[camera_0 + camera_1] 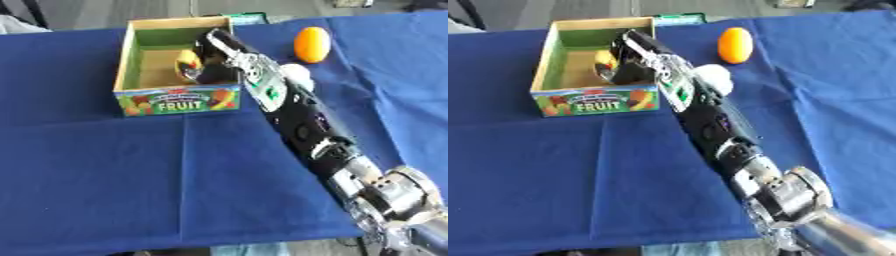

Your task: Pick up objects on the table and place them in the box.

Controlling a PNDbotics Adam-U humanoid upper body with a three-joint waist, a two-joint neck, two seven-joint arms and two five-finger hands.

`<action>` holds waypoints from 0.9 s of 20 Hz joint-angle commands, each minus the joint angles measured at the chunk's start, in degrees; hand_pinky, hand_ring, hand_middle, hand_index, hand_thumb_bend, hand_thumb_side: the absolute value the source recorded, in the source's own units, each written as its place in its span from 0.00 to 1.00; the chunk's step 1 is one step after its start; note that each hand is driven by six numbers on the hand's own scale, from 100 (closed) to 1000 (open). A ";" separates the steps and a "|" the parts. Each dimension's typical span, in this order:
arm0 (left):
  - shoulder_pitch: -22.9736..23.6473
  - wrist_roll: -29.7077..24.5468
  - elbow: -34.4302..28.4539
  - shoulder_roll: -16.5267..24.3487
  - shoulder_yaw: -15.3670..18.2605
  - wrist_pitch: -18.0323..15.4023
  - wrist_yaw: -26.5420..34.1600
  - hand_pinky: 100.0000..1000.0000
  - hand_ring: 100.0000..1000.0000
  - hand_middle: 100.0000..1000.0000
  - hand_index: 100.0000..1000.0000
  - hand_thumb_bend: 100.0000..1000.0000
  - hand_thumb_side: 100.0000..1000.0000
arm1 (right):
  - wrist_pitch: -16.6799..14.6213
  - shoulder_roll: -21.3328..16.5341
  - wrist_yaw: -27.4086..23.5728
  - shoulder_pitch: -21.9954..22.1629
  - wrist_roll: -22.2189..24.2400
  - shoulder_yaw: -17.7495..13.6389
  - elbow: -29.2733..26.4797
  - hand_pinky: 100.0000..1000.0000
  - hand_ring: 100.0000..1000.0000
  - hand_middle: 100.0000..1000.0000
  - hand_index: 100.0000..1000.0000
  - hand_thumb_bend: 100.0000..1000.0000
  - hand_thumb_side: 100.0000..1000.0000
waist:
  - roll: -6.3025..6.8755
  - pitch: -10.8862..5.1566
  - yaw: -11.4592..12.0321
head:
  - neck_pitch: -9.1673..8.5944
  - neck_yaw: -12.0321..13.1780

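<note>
Right hand (207, 60) is down inside the fruit box (166, 102) at the table's far edge, fingers curled round a yellow fruit (186, 59). An orange (312, 44) waits on the blue tablecloth (105, 175), near the box's right side.

The right hand (203, 62) reaches into the box (128, 55) and hides part of a yellow thing (185, 59) there; whether the fingers close on it cannot be told. A white object (715, 76) sits half behind the forearm, perhaps round. The arm's elbow is cut off at the bottom edge.
</note>
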 commanded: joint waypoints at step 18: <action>-0.19 -0.06 -0.55 0.41 0.23 -0.09 0.24 0.70 0.43 0.55 0.63 0.00 0.61 | -5.88 -1.07 8.02 -1.55 -1.46 -2.73 -5.65 0.79 0.77 0.79 0.86 0.55 0.56 | 0.15 -1.01 -0.58 | 0.28 0.26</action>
